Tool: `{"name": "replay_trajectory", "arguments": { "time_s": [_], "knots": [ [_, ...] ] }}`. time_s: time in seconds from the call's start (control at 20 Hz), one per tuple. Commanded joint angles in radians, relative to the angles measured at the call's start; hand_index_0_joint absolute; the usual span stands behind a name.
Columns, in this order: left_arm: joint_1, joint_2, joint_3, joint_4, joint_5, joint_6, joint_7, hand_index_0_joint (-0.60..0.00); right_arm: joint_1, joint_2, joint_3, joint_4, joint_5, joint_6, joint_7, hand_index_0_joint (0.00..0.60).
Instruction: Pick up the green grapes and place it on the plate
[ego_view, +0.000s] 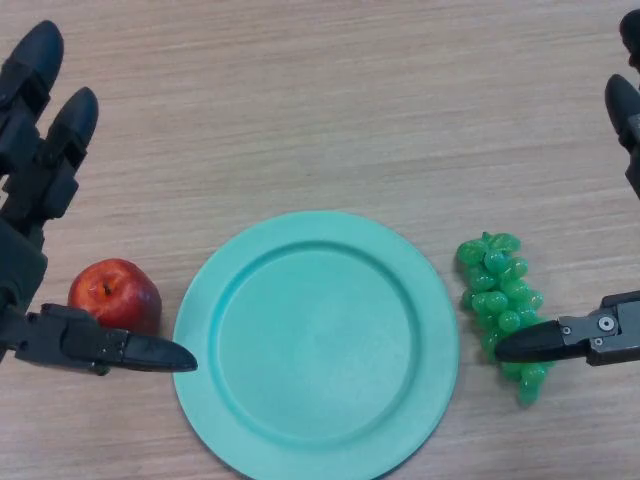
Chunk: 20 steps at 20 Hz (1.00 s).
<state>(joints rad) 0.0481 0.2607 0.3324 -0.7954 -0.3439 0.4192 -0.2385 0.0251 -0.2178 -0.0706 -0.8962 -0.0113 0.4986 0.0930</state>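
Note:
A bunch of green grapes (503, 300) lies on the wooden table just right of a round teal plate (250, 420) that holds nothing. My right hand (610, 330) is at the right edge, open, its thumb tip reaching over the lower part of the grapes and its fingers straight up near the top right corner. My left hand (35, 170) is at the left edge, open, fingers straight, thumb pointing toward the plate's left rim.
A red apple (114, 293) sits on the table left of the plate, between my left hand's thumb and fingers. The far half of the wooden table (330, 100) is bare.

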Motion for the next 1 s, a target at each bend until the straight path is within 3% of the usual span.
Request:
{"name": "replay_trajectory", "arguments": {
  "time_s": [0.05, 0.45, 0.7, 1.0],
  "knots": [
    [-0.021, 0.039, 0.076, -0.031, -0.03, -0.169, -0.014, 0.0, -0.031, -0.011, -0.019, -0.04, -0.007, -0.138, -0.031, 0.0],
    [-0.015, 0.039, 0.077, 0.063, -0.055, -0.237, -0.053, 0.0, -0.042, -0.015, -0.007, 0.038, -0.048, -0.159, -0.037, 0.0],
    [-0.042, 0.055, 0.048, 0.214, 0.007, -0.37, -0.041, 0.0, -0.035, 0.01, 0.083, 0.246, -0.145, -0.286, -0.084, 0.0],
    [-0.046, 0.054, 0.024, 0.236, 0.046, -0.388, -0.03, 0.0, -0.06, 0.016, 0.119, 0.553, -0.289, -0.45, -0.152, 0.0]
  ]
}}
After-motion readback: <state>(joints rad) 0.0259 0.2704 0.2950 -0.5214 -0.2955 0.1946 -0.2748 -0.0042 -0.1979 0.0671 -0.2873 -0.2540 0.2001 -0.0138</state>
